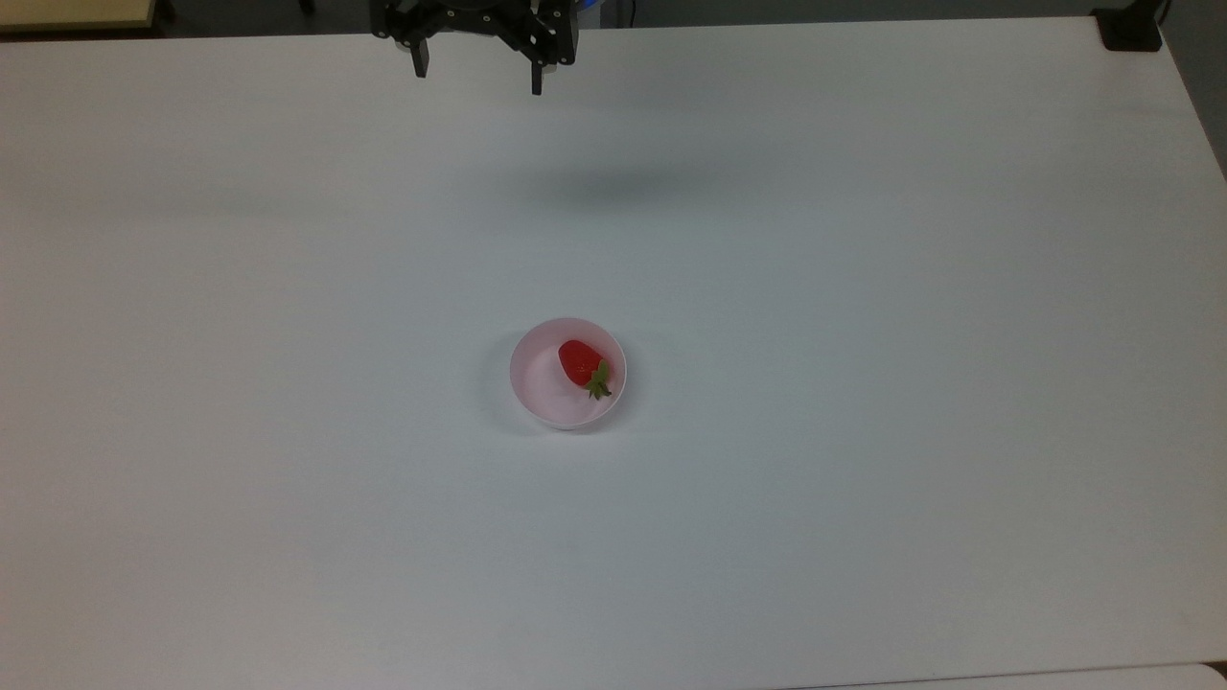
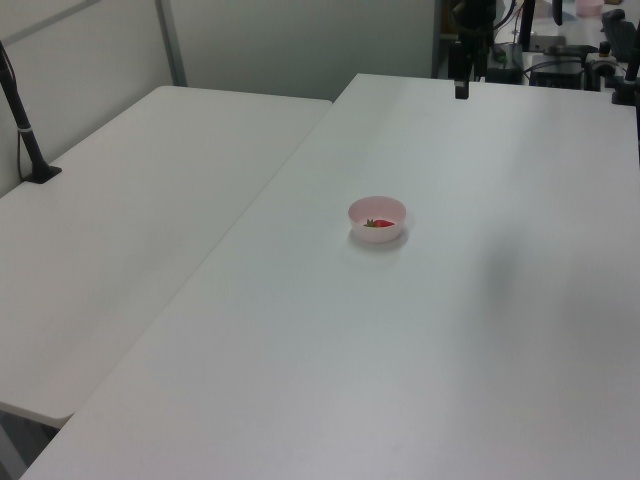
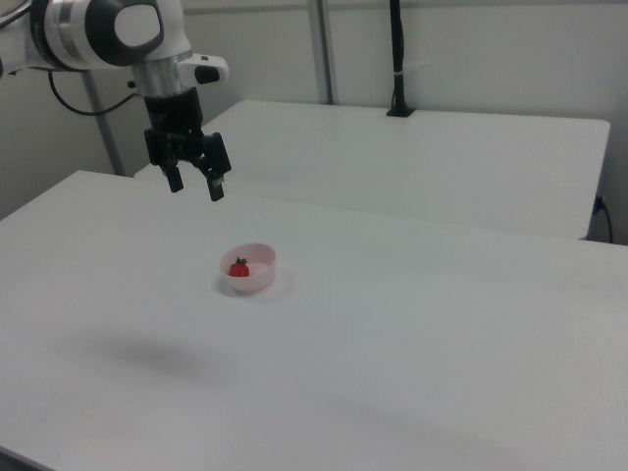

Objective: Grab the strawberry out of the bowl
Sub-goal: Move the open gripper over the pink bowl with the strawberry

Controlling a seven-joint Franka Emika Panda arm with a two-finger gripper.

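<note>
White work tables against pale partition walls.
Main table [image 1: 863,431] matte white; a second white table [image 3: 422,157] adjoins it. A black post [image 3: 397,59] stands on the second table's far edge.

Top view overhead, side views oblique, sharing bowl [image 1: 567,374]

Your arm [image 3: 98,29] comes in from the right view's upper left, its white wrist bending down into the black gripper [image 3: 195,184]. You have the gripper pointing straight down, its two fingers [image 3: 216,186] spread wide apart with nothing between them. It hangs high in the air, touching nothing. In the top view your gripper [image 1: 477,79] sits at the upper edge, fingertips pointing down the picture. In the left view it [image 2: 460,88] shows at the top, seen edge-on.
</note>
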